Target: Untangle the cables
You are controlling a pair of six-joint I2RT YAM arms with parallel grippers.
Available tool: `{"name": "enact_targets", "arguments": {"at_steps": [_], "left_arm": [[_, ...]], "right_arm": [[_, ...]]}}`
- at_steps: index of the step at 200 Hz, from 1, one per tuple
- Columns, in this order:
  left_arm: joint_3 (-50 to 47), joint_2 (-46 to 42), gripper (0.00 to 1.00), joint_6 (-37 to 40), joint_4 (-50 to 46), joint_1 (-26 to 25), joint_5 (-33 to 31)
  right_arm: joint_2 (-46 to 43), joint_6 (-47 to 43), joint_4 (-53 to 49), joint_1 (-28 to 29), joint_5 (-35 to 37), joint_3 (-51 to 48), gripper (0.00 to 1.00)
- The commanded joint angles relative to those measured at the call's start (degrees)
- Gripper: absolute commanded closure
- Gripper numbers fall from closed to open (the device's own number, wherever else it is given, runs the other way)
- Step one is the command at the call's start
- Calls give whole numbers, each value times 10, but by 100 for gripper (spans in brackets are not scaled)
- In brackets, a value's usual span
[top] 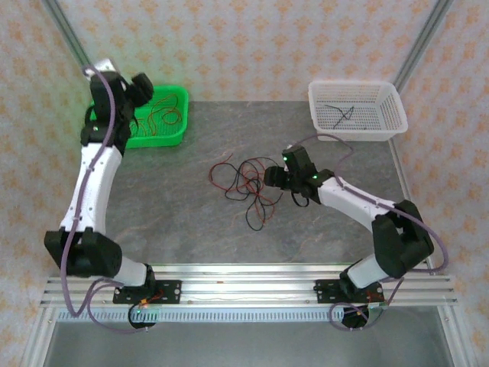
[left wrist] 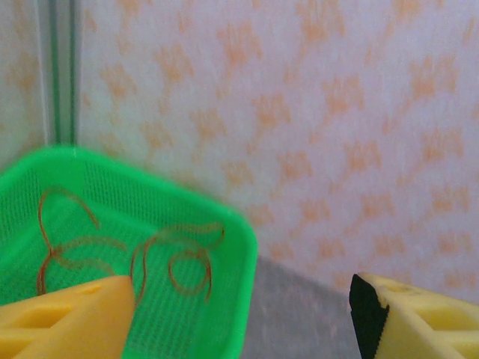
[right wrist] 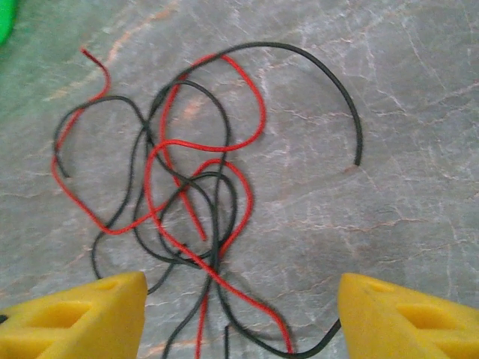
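The cables, red and black strands looped through each other, lay in a loose heap near the middle of the table. In the top view the heap stretched more from left to right than from near to far. A red end reached out to the left, and a long narrow loop trailed toward the near edge. In the right wrist view the cables crossed many times at the centre. One black strand arched over the top of the heap and ended in a free tip on the right side of that view, and a red tip curled off at the upper left. The right gripper sat at the right edge of the heap. Its yellow fingers were spread wide, a few strands ran between them, and they pinched nothing. At the far left stood a green basket with red cables curled inside. The left gripper hung over the green basket's right part with its fingers also spread and nothing held. At the far right a white basket held a black cable.
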Motion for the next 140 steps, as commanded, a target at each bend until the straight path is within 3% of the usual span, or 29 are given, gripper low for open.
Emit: {"name": "enact_targets", "arguments": {"at_steps": [1, 52, 100, 140], "left_arm": [[-97, -63, 23, -23, 8, -28, 10], [-262, -208, 23, -55, 0, -120, -20], [-299, -241, 24, -63, -45, -156, -32], [-315, -265, 26, -84, -71, -182, -46]], "right_arm": [[26, 1, -21, 1, 45, 28, 36], [140, -105, -73, 1, 106, 120, 41], [264, -211, -114, -21, 163, 233, 43], [309, -231, -98, -50, 137, 262, 43]]}}
